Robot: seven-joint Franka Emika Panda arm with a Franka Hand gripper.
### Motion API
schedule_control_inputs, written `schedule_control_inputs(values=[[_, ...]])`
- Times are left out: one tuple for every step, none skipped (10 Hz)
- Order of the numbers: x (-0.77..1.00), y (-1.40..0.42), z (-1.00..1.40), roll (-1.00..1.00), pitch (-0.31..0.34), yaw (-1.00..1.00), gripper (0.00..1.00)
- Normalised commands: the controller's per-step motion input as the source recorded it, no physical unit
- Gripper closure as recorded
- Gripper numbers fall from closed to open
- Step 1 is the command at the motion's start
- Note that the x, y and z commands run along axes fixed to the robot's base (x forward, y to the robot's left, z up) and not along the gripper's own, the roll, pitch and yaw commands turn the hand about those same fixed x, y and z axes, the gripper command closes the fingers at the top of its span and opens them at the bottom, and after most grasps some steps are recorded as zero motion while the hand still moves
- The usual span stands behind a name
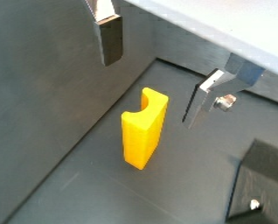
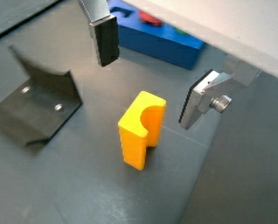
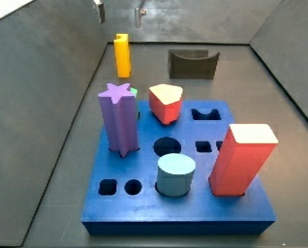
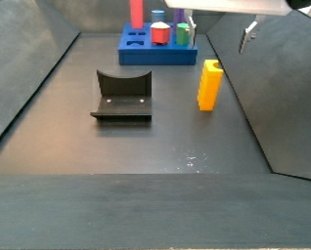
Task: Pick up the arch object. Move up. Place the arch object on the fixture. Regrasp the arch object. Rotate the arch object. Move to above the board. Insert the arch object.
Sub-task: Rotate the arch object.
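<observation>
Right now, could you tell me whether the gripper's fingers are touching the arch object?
Apart. In both wrist views the gripper is open above the upright arch object, and bare floor shows between each finger and the block.

No readable text, label, brand, number or sign is found on the arch object [image 2: 141,129], the fixture [image 4: 121,95], the board [image 3: 181,175] or the gripper [image 2: 153,67].

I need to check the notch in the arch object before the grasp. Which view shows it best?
A wrist view: the arch object stands upright below the open gripper, its notch facing the camera. In both side views it is a small yellow block, notch less clear.
</observation>
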Motion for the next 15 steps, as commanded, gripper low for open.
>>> schedule_control_inputs(values=[[0.02,-0.01,-0.01,-0.14,0.042,0.85,0.0],[0.02,-0.01,-0.01,-0.14,0.042,0.69,0.0],[0.02,-0.01,-0.01,-0.14,0.042,0.41,0.0],[0.02,-0.01,-0.01,-0.14,0.042,0.27,0.0],[0.0,0.0,-1.0,-0.13,0.042,0.15,0.0],[0.0,0.0,-1.0,-0.13,0.038,0.12,0.0],[0.04,0.0,-1.0,-0.13,-0.014,0.07,0.0],[0.04,0.0,-1.0,-0.12,-0.021,0.05,0.0],[0.05,0.0,-0.89,-0.12,-0.033,0.03,0.0],[0.04,0.0,-0.81,-0.13,-0.032,0.03,0.0],[0.04,0.0,-0.64,-0.13,-0.034,0.02,0.0],[0.04,0.0,-0.52,-0.14,-0.032,0.02,0.0],[0.05,0.0,-0.37,-0.15,-0.032,0.02,0.0],[0.05,0.0,-0.29,-0.15,-0.031,0.02,0.0],[0.0,0.0,0.0,-0.16,-0.031,0.02,1.0]])
